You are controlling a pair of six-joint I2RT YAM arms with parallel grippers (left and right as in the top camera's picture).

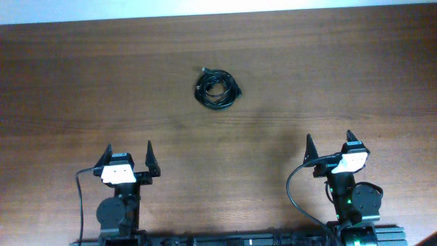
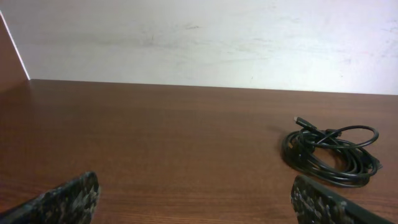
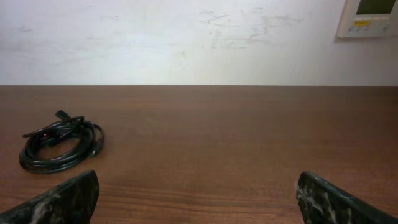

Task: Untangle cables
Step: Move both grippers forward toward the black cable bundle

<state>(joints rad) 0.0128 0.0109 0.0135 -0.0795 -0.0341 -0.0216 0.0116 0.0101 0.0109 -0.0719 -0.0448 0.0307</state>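
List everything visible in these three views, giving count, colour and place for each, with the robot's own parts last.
cables: one coiled bundle, strand count unclear; black; far middle of the table
table: one; dark brown wood; fills the overhead view
wall: one; whitish; behind the table's far edge
wall panel: one; cream; top right of the right wrist view, on the wall
left fingers: two; black; near edge, left side; spread open, empty
right fingers: two; black; near edge, right side; spread open, empty
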